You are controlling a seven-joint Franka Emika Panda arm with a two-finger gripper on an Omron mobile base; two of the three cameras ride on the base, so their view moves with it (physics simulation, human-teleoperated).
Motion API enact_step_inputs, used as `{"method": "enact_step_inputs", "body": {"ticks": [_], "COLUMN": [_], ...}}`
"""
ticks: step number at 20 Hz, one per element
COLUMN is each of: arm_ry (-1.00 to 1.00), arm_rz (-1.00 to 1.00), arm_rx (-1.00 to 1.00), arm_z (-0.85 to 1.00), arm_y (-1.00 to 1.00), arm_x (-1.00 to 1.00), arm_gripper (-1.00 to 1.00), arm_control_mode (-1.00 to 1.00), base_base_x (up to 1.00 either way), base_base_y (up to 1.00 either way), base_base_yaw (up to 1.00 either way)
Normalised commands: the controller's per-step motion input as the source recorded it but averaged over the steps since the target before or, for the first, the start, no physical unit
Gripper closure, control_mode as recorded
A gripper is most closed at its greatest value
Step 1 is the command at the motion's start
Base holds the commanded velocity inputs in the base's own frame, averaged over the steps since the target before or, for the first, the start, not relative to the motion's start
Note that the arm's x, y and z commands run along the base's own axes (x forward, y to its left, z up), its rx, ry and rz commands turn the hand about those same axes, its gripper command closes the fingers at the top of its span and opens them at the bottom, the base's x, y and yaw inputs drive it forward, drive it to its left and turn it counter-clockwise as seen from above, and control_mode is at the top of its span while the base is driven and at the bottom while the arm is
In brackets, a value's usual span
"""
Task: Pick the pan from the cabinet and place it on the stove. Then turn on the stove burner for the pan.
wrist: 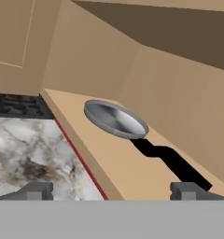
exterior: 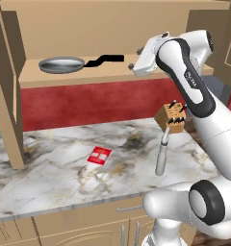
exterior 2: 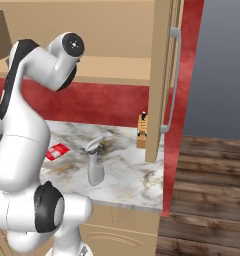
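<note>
Legible text: none is found. A small dark mark is seen on the white arm link in the left base view, too blurred to be read. A red card with pale blocks is recorded lying flat on the marble surface; its markings are too small to be made out in either base view. No lettering is discerned on the knife block, the spray bottle, or the cabinet.
</note>
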Motion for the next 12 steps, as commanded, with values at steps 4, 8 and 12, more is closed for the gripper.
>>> {"method": "enact_step_inputs", "body": {"ticks": [4,8,12], "arm_ry": [0.00,0.00,0.00], "arm_rz": [0.00,0.02,0.07], "arm_rx": [0.00,0.00,0.00], "arm_z": [0.00,-0.01,-0.07], "arm_y": [0.00,0.00,0.04], "arm_x": [0.29,0.38,0.39], "arm_gripper": [-1.00,-1.00,-1.00], "arm_control_mode": [-1.00,-1.00,-1.00], "base_base_x": [0.00,0.00,0.00], "base_base_y": [0.00,0.00,0.00], "base_base_yaw": [0.00,0.00,0.00]}}
